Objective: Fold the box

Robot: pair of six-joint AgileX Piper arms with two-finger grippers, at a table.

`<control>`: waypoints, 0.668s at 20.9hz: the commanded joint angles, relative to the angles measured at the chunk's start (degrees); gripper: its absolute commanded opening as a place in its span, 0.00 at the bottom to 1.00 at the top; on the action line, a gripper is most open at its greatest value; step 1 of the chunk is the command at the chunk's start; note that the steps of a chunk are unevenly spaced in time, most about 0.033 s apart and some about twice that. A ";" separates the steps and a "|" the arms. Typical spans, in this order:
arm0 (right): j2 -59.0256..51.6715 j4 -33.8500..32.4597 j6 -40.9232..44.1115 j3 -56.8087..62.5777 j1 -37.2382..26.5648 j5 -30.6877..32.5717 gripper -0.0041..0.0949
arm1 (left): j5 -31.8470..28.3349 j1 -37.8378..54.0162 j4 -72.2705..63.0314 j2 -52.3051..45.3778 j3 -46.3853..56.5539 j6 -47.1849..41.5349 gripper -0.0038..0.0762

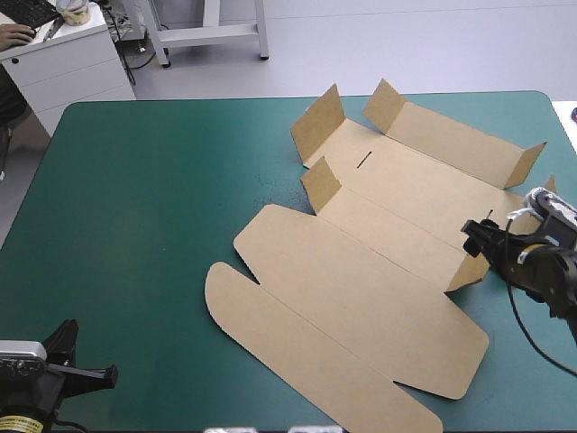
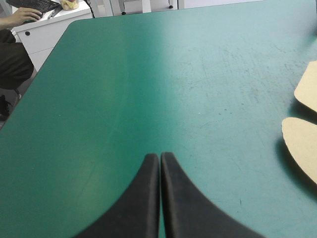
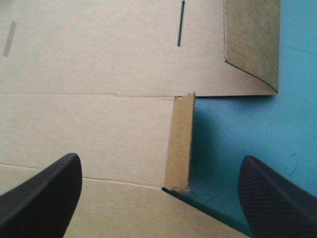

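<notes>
The box [image 1: 379,271] lies on the right half of the surface [image 1: 153,234], running from near the far edge to the near edge, mostly a flat sheet. Only its small corner flaps [image 1: 317,122] and the long far panel stand partly raised. The other long panels lie flat, so I judge the folding barely begun. The right hand [image 3: 159,159], fingers wide apart, hovers over 1 short flap [image 3: 181,144] by the right edge. The left hand [image 2: 160,156], fingers pressed together and empty, sits at the near left corner, well apart from the box.
</notes>
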 commanded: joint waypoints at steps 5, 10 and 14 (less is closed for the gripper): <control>15.24 0.80 -3.67 -7.39 0.09 8.07 0.84 | -4.13 0.07 -0.01 1.28 -1.12 -0.43 0.04; 21.89 4.05 -5.08 -7.45 -0.51 7.15 0.84 | -4.13 0.07 -0.01 1.28 -1.12 -0.43 0.04; 23.05 13.89 -13.76 -7.45 -7.67 6.79 0.67 | -4.13 0.07 -0.01 1.28 -1.12 -0.43 0.04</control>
